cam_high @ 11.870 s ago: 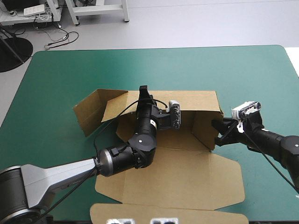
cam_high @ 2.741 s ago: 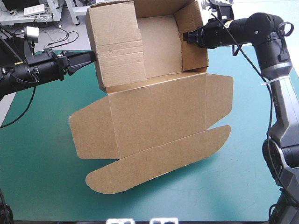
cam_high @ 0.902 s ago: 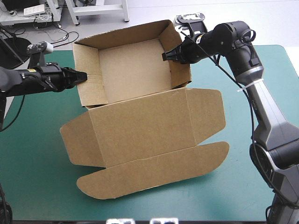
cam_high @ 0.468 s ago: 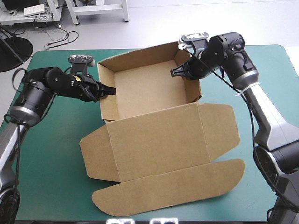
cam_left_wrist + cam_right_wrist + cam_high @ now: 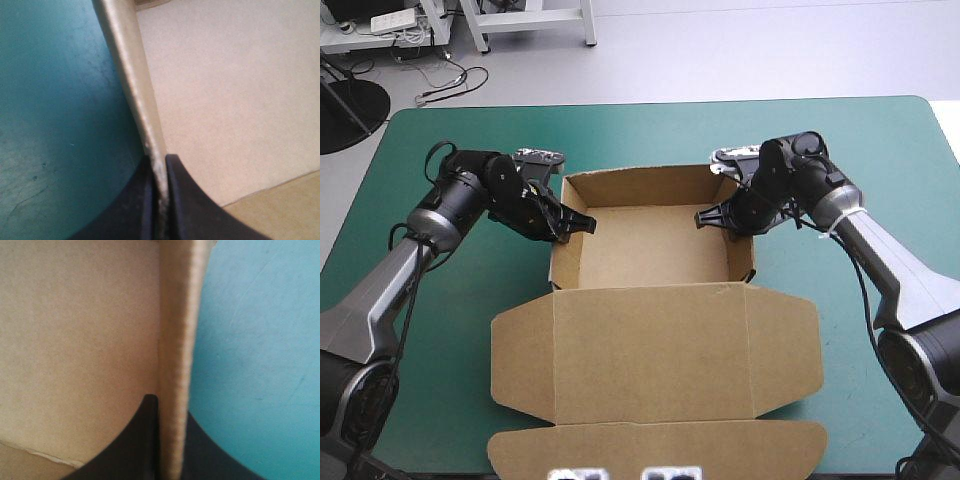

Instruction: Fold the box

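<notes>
Table (image 5: 650,135): teal-green cover, with the box at about its middle.
Box (image 5: 650,250): an open brown tray with its walls raised, sitting a little toward the table's far edge.
Lid (image 5: 655,350): lies flat from the tray toward the near edge, side flaps spread, the long tuck flap reaching that edge.
Left gripper (image 5: 585,226): clamped on the tray's left wall (image 5: 558,258), one black finger inside and one outside.
Right gripper (image 5: 702,219): pinched the same way on the right wall (image 5: 740,255).
Step in hand: I judge I am settling the tray on the cover before letting go.
Doing it well: I would keep both pinches level and make sure the floor rests flat. Then I would part both sets of fingers together and back straight off the rims, so no tucked wall is dragged out.
High view only: the tray's place on the table, the whole lid and both arms. The pinches are too small to judge there.
Wrist views only: the board edge sandwiched between nearly closed fingers, with cover on one side and the tray's inside on the other. Only a little of the lid is seen, at the bottom edge.
</notes>
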Available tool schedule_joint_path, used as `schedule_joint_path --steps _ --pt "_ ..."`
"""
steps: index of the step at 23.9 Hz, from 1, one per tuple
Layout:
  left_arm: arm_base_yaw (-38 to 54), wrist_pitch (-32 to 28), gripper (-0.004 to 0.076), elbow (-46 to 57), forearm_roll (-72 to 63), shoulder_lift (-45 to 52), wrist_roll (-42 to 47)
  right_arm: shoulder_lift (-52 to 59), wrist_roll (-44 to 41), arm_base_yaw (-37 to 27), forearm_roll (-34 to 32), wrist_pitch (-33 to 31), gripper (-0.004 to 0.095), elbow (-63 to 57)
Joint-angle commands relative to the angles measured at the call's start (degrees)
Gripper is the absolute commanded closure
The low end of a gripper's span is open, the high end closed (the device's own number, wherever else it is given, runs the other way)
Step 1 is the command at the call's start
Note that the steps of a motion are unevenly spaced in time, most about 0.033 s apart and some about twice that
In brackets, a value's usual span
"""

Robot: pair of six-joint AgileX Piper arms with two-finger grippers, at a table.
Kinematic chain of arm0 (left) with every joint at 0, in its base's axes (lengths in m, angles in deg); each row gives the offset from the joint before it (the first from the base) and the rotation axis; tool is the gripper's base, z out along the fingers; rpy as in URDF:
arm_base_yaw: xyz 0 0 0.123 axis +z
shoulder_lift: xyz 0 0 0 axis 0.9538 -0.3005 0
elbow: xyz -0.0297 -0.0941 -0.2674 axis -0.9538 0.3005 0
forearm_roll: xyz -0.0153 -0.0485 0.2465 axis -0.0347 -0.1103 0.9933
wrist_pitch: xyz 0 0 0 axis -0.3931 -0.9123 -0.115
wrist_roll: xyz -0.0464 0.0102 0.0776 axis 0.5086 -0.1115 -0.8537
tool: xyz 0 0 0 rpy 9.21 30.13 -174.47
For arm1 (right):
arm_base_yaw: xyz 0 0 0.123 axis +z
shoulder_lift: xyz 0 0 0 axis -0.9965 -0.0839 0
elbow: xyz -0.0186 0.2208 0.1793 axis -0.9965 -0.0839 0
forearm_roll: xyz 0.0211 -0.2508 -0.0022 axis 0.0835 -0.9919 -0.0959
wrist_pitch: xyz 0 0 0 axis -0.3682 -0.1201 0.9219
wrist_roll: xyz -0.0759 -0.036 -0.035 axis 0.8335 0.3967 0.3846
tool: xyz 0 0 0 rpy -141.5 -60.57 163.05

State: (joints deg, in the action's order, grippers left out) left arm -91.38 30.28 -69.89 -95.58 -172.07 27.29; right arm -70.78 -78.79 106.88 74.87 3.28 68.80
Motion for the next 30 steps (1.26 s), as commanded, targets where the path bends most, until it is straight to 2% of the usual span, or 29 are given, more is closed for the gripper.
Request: schedule_joint_path --steps 1,10,13,15,18,19,21,23,25,30 --pt "-2.9 -4.1 0.0734 -1.7 1.1 0.8 1.9 3.1 2.6 0.5 7.7 5.4 0.0923 -4.2" --pt "-5.8 -3.9 0.0734 -1.7 2.9 -6.1 3.0 3.1 2.6 0.5 6.2 14.1 0.0923 -11.1" --pt "-5.8 -3.4 0.0733 -1.7 3.0 -7.3 2.9 3.1 2.6 0.5 5.8 14.5 0.0922 -10.9" --pt "-5.8 -1.5 0.073 -1.7 3.2 -8.1 2.9 3.1 2.8 0.5 5.4 13.5 0.0885 -10.8" --pt "-5.7 1.6 0.0644 -1.7 3.1 -9.4 2.9 3.1 2.8 0.5 2.4 11.0 0.0627 -10.8" --pt "-5.7 2.2 0.0587 -1.7 3.1 -9.5 2.5 3.1 2.8 0.5 1.3 10.5 0.0545 -10.8" --pt "-5.7 2.4 0.0451 -1.7 3.1 -9.5 1.3 3.1 2.8 0.5 0.0 10.2 0.0467 -10.8" --pt "-5.7 1.8 0.0292 -1.7 3.3 -9.5 1.3 3.1 2.8 0.4 -0.9 10.1 0.0436 -10.8" --pt "-5.7 1.4 0.0217 -1.7 3.5 -9.5 1.4 3.1 2.8 0.4 -1.5 10.1 0.0435 -10.8" --pt "-5.7 1.0 0.0202 -1.7 5.1 -9.5 1.7 3.1 1.1 0.4 -5.1 10.6 0.0435 -9.3"
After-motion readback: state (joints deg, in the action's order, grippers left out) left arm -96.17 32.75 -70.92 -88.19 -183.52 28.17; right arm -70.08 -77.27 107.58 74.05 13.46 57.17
